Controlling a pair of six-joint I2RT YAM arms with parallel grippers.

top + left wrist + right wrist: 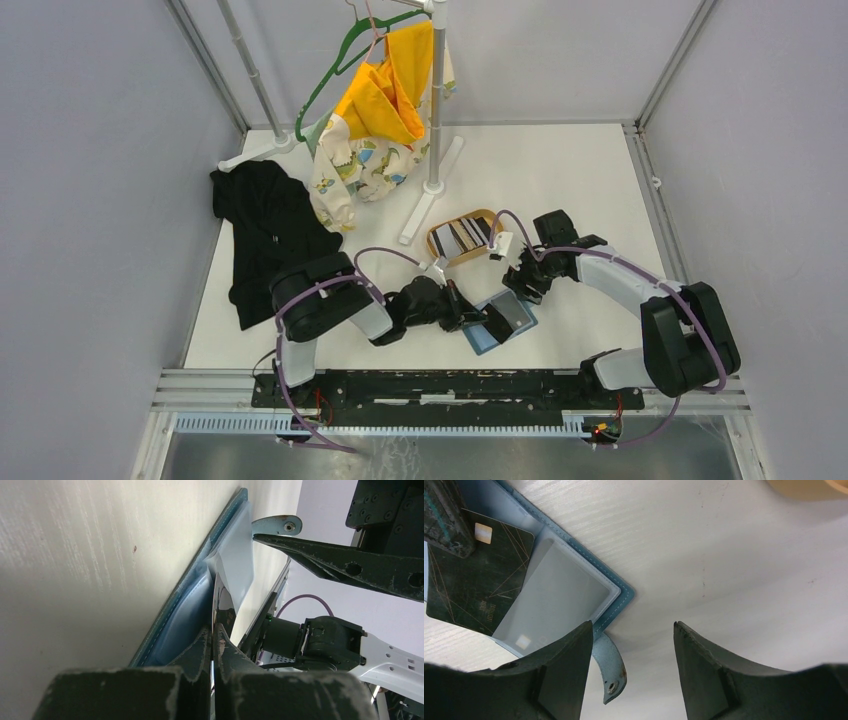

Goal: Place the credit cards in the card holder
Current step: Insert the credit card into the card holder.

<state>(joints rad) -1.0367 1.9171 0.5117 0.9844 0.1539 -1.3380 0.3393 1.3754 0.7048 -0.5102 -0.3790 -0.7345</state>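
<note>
The white table (570,180) carries a crumpled black garment (265,235) at its left side, and the white feet of a clothes rack (425,210) stand toward the back. Near the middle an oval wooden tray (437,248) rests on it, with striped cards (465,235) inside. Just in front of the tray, toward the near edge, a teal card holder (482,342) lies open and flat.

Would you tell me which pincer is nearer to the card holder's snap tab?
Right. The right pincer hovers open right by the snap tab at the card holder's corner; the left pincer clamps a dark card at the holder's opposite end.
</note>
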